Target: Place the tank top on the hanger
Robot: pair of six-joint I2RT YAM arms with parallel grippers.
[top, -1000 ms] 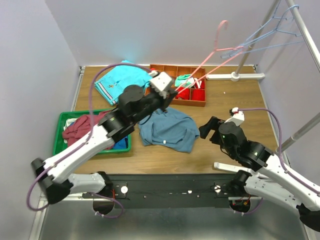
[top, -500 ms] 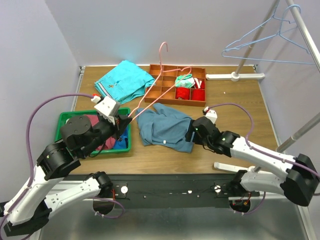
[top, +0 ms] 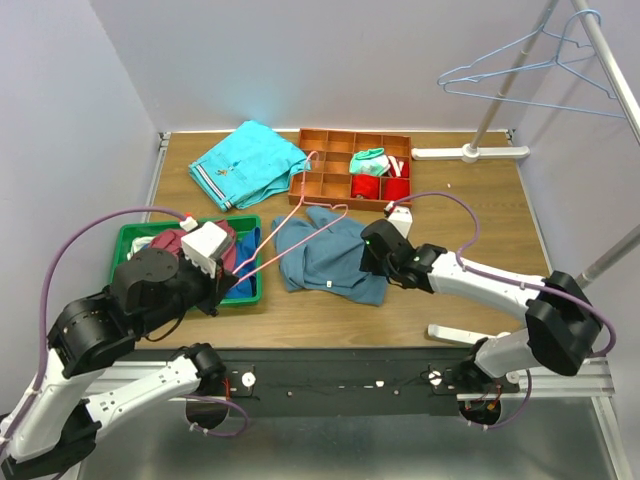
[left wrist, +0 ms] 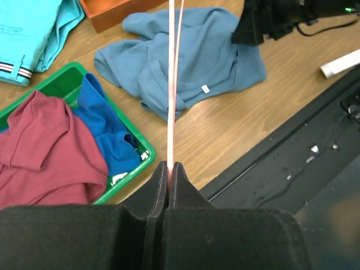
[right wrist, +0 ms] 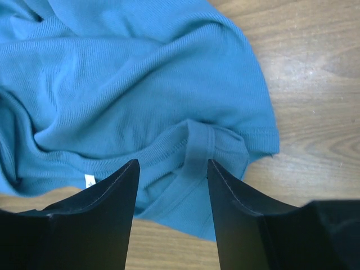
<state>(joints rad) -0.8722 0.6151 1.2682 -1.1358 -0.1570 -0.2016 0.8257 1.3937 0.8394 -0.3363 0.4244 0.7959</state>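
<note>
We saw a wooden table (top: 480, 200) boxed in by plain pale walls: back wall (top: 300, 60), left wall (top: 60, 150), right wall (top: 580, 170). A metal clothes rack (top: 610, 70) rose on the right, its white foot (top: 470, 153) resting on the tabletop, with a light blue wire hanger (top: 520, 70) on its bar. Light was soft and even, and a black rail (top: 340, 380) ran along the near edge.

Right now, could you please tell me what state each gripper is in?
Left gripper: closed on the pink wire hanger.
Right gripper: open above the edge of the tank top, holding nothing.
</note>
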